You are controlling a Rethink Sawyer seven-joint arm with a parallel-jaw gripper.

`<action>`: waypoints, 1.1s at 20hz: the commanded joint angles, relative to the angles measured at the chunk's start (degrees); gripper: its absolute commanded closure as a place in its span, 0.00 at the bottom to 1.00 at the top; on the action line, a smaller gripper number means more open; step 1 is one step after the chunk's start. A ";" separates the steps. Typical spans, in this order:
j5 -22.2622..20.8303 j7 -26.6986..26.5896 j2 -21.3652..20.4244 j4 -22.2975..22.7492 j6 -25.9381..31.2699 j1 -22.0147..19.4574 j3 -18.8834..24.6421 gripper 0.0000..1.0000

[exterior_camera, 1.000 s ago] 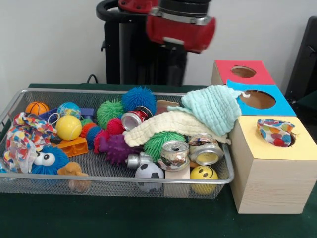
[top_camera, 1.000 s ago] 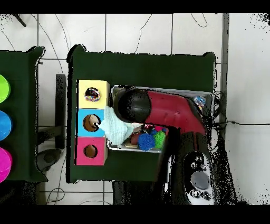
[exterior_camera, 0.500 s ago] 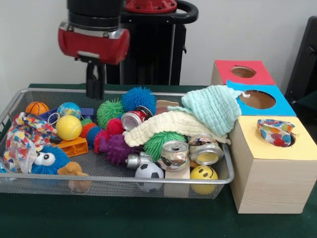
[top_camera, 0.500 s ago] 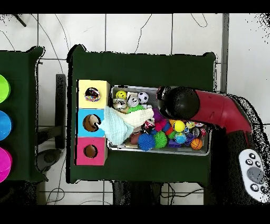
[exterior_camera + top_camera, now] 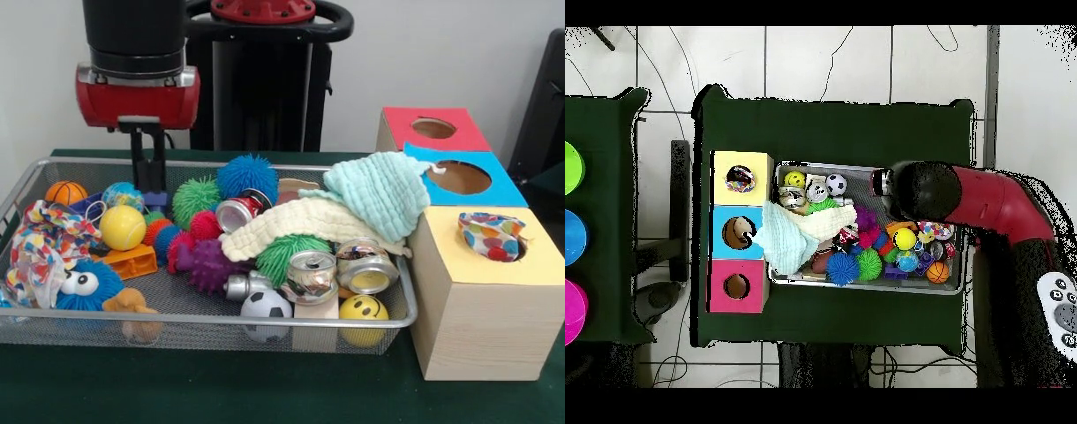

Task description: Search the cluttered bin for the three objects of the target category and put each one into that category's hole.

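Observation:
A dotted cloth [image 5: 491,236] is stuffed into the hole of the yellow box [image 5: 494,291]. A mint cloth [image 5: 380,188] drapes over the bin's right rim onto the blue box [image 5: 494,189], with a cream cloth [image 5: 305,222] spread below it over the toys. Another dotted cloth [image 5: 37,245] lies bunched at the bin's left end. My gripper [image 5: 149,201] hangs over the left part of the bin, closed and empty, its tips high above the bare mesh near the bin's front. In the overhead view the arm's head [image 5: 923,192] hides the gripper.
The wire bin [image 5: 212,331] holds spiky balls, dented cans [image 5: 311,272], a yellow ball [image 5: 122,227], a soccer ball [image 5: 266,306] and a blue furry toy [image 5: 84,284]. A red box [image 5: 459,134] stands behind the blue one. Coloured discs [image 5: 571,238] lie on a side table.
In the front view the arm has swung from the bin's right side to its left end. The gripper has dropped lower toward the toys. Nothing in the bin has moved.

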 commanded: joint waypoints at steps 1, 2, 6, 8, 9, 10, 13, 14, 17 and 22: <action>-3.06 -17.37 1.88 1.67 6.43 -1.17 8.99 1.00; -3.24 -17.57 2.10 1.49 6.40 -1.37 9.17 1.00; -4.23 -18.50 -0.29 1.93 7.47 -2.99 8.99 1.00; -4.55 -19.04 -2.02 1.77 8.76 -3.82 8.94 1.00; -4.77 -19.88 -2.70 0.76 10.36 -4.15 8.98 1.00; -4.91 -20.20 -2.81 0.10 11.33 -4.38 9.19 1.00; -5.64 -21.92 -2.93 -2.18 14.46 -5.36 10.16 1.00; -5.95 -22.44 -2.41 -3.13 15.28 -5.61 10.57 1.00; -6.70 -23.68 -1.41 -4.90 17.05 -6.49 11.70 1.00; -7.77 -22.37 0.40 -4.70 14.24 -7.74 12.99 1.00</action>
